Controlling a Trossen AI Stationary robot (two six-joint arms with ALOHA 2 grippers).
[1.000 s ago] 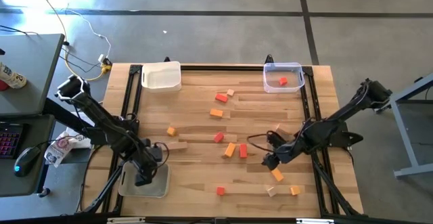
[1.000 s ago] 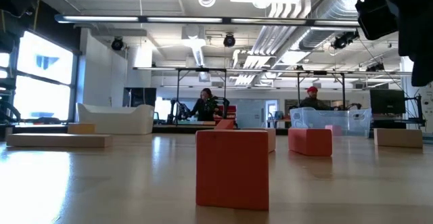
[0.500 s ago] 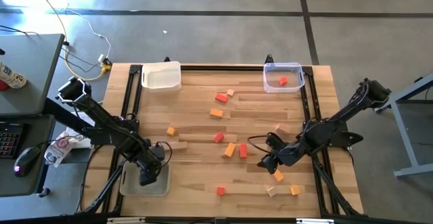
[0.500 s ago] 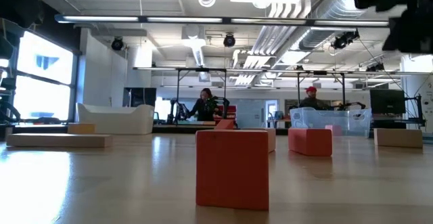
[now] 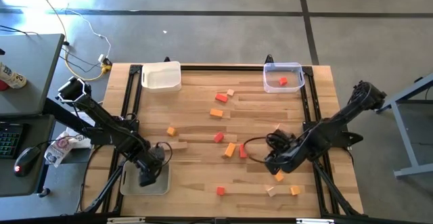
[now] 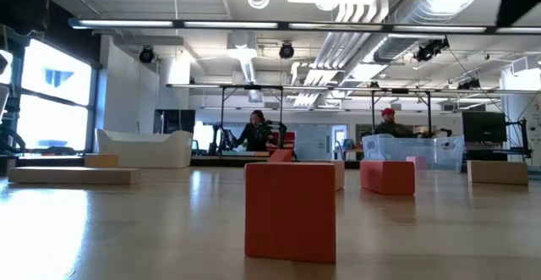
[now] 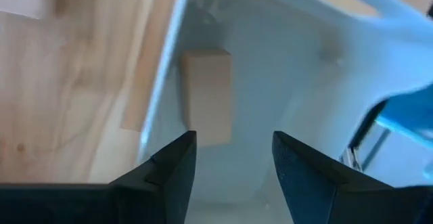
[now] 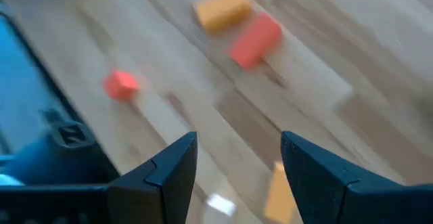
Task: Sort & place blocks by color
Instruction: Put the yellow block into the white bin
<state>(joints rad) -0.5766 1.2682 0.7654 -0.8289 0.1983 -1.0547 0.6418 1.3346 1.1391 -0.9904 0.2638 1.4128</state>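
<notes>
Red, orange and tan blocks lie scattered on the wooden table: an orange one (image 5: 230, 149) beside a red one (image 5: 243, 150), a red cube (image 5: 220, 191) near the front edge, which stands large in the low view (image 6: 290, 211). My left gripper (image 5: 147, 176) hangs open over the near-left tray (image 5: 132, 186). In its wrist view the open fingers (image 7: 233, 158) stand just short of a tan block (image 7: 207, 97) lying flat on the tray floor. My right gripper (image 5: 270, 164) is open (image 8: 237, 163) above the table right of centre, near an orange block (image 5: 277, 175).
A white tray (image 5: 161, 76) sits at the far left. A clear tray (image 5: 291, 67) at the far right holds a red block (image 5: 283, 81). A tan bar (image 5: 177, 145) lies by the left arm. Black rails run along the table's sides. People stand far behind the table (image 6: 256, 132).
My right gripper has risen a little, staying open, and its arm has left the top right of the low view. My left gripper has stayed over the near-left tray.
</notes>
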